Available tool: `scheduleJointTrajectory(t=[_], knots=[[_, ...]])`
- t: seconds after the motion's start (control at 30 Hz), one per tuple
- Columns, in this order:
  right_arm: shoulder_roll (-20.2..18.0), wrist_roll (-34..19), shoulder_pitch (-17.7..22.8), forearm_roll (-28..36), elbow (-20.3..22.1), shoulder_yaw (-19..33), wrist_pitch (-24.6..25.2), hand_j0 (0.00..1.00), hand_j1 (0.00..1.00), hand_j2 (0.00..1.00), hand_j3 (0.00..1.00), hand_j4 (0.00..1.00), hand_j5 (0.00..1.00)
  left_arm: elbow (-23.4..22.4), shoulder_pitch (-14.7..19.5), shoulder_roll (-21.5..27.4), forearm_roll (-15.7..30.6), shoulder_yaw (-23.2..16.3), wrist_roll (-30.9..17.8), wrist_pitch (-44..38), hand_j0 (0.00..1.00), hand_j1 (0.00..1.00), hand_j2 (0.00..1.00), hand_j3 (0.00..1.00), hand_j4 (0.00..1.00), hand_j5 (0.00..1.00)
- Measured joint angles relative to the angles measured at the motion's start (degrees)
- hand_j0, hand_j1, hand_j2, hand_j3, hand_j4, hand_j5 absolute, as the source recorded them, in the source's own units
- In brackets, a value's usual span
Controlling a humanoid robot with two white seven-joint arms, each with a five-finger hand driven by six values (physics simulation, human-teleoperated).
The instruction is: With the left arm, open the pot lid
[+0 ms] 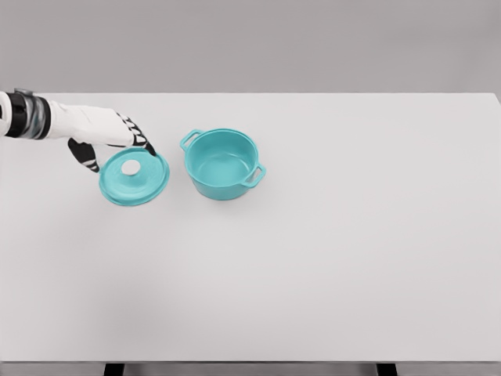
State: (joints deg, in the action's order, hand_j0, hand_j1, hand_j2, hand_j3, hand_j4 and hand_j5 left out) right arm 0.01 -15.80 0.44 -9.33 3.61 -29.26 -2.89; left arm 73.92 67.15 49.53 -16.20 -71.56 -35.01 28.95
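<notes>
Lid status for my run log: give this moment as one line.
lid: off, on table | pot: open | left hand: at lid rim, grip unclear | right arm: unseen

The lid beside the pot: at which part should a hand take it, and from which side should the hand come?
Probably by the white knob in the middle of the lid, from above. The lid lies almost flat on the table with its knob up, and its thin rim gives fingers little to catch. The left hand is at its far left rim, the pot close on its right, so from above is the freest way.
</notes>
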Motion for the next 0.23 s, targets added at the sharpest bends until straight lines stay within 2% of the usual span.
scheduleJointTrajectory(t=[0.17, 0.23], knots=[[0.0, 0.0, 0.0, 0.0, 0.0, 0.0, 0.0, 1.0, 1.0, 1.0, 1.0, 1.0, 1.0, -13.1, -0.3, -0.9, 0.2, 1.7, 0.0, 0.1, 1.0, 1.0, 1.0, 1.0, 1.0, 1.0], [0.0, 0.0, 0.0, 0.0, 0.0, 0.0, 0.0, 1.0, 1.0, 1.0, 1.0, 1.0, 1.0, -16.1, -0.3, -1.3, 0.1, 2.2, 0.0, 0.2, 1.0, 1.0, 1.0, 1.0, 1.0, 1.0]])
